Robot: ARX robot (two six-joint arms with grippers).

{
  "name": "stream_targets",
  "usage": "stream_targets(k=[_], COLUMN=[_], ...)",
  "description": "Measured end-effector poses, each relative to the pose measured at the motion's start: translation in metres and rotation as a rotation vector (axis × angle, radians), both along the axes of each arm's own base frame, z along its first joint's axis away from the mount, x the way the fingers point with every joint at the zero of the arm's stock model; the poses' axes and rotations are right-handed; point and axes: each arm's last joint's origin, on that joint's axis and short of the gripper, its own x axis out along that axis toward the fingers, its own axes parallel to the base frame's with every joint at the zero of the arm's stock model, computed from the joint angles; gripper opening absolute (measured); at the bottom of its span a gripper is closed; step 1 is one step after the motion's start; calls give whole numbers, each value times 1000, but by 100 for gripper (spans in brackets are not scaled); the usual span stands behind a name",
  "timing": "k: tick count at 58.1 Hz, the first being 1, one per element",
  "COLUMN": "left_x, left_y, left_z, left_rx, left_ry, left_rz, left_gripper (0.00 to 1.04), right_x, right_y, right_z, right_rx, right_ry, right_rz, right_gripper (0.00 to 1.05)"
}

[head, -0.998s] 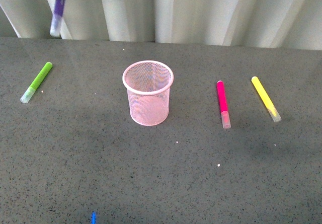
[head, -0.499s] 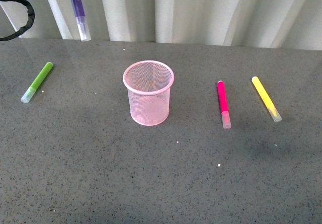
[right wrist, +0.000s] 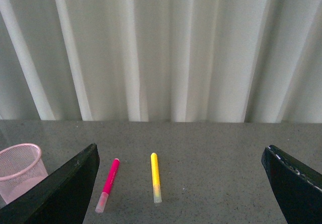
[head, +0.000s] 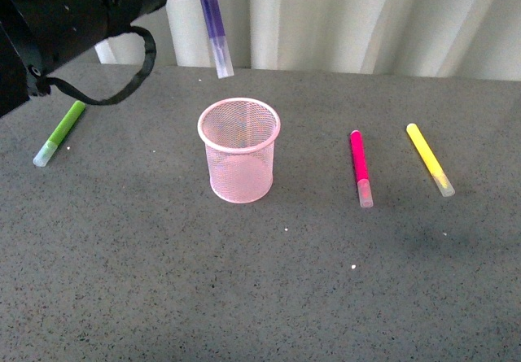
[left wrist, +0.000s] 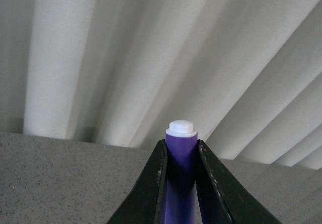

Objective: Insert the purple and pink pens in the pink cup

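Purple pen (head: 215, 32) top cut off by frame edge in front view; left gripper (left wrist: 181, 144) clamped on it, clear cap down, near far side of pink cup (head: 240, 175). Right gripper (right wrist: 178, 183) spread wide, empty. Pink pen (head: 359, 165) flat on tabletop (head: 244, 281), right of cup. Since half second ago: purple pen shifted right, toward cup.

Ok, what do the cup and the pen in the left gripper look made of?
The pink cup: probably painted metal wire mesh, matte; the see-through weave under a solid rim shows it. The purple pen, held by the left gripper: likely plastic, with a smooth opaque barrel, a translucent clear cap and a white end plug.
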Motion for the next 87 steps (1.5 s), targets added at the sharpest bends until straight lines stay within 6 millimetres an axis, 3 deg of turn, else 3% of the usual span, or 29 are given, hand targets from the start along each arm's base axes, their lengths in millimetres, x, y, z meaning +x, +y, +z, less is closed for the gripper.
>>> stream_targets(k=[22,38,54,65,78,87], left_x=[0,2,1,-3,-14,-58], left_y=[-4,-5,-1,11,48,82], left_z=[-37,-45,-45,-43,-11,28], left_rx=[-38,-48,-33,-17,14,36], left_ry=[57,49,31,76,168,180], left_rz=[22,0,-14,-27,-159,-365], left_gripper=[13,14,68,99,98,98], right_x=[0,0,0,0,0,0], right_y=[0,0,0,0,0,0], right_z=[0,0,0,0,0,0], right_rx=[0,0,0,0,0,0], right_ry=[0,0,0,0,0,0], right_rz=[0,0,0,0,0,0], right_gripper=[98,98,98,98,98,98])
